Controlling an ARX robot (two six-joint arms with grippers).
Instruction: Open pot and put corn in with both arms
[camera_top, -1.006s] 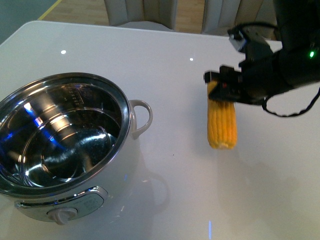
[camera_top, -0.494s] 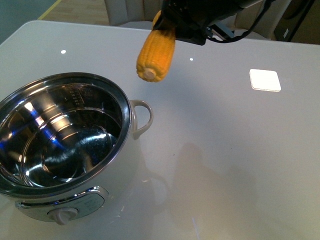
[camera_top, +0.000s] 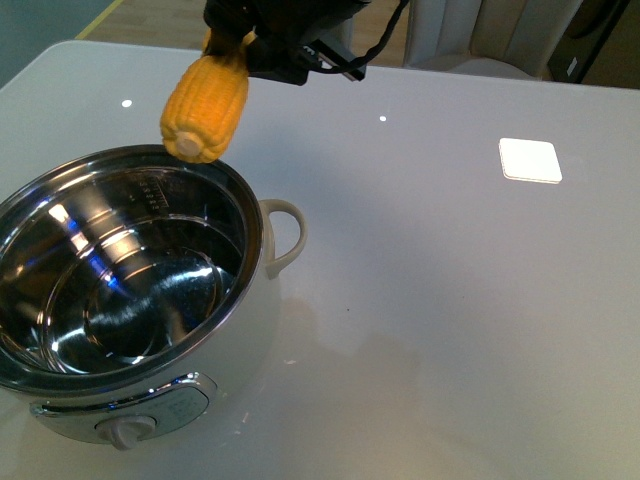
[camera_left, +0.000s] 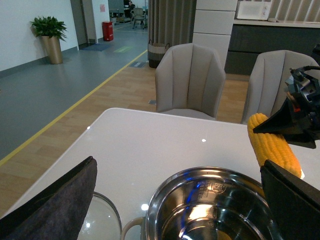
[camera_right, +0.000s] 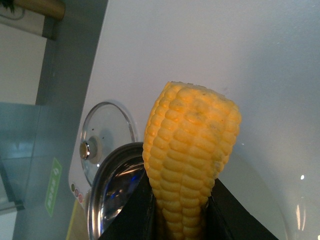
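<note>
I am watching the right gripper (camera_top: 248, 52) at the top of the front view, left of center. It is clamping the corn (camera_top: 205, 108) by its upper end. The cob is hanging in the air, tilted, with its pale stub end pointing down and toward the camera. That end is overlapping the far rim of the pot (camera_top: 252, 235) in the picture, but I cannot tell whether it is over the opening.

The pot is sitting uncovered at the lower left of the front view on the white table (camera_top: 450, 320). Its steel bowl is showing, with the loop handle (camera_top: 287, 232) on its right side and the knob (camera_top: 126, 431) on the front panel. A white square (camera_top: 530, 160) is lying well apart at the right.

In the right wrist view the black fingers (camera_right: 134, 220) are pressing both sides of the corn (camera_right: 190, 150). The glass lid (camera_right: 106, 135) is lying on the table just beside the pot (camera_right: 111, 192).

In the left wrist view the left gripper (camera_left: 178, 167) is standing wide apart – its dark pads (camera_left: 60, 205) are flanking the pot (camera_left: 210, 210). The corn (camera_left: 272, 147) is hanging beyond the pot's rim in the right gripper (camera_left: 300, 115), and the lid (camera_left: 102, 220) is lying beside the pot. Two chairs (camera_left: 189, 80) are standing past the table.
</note>
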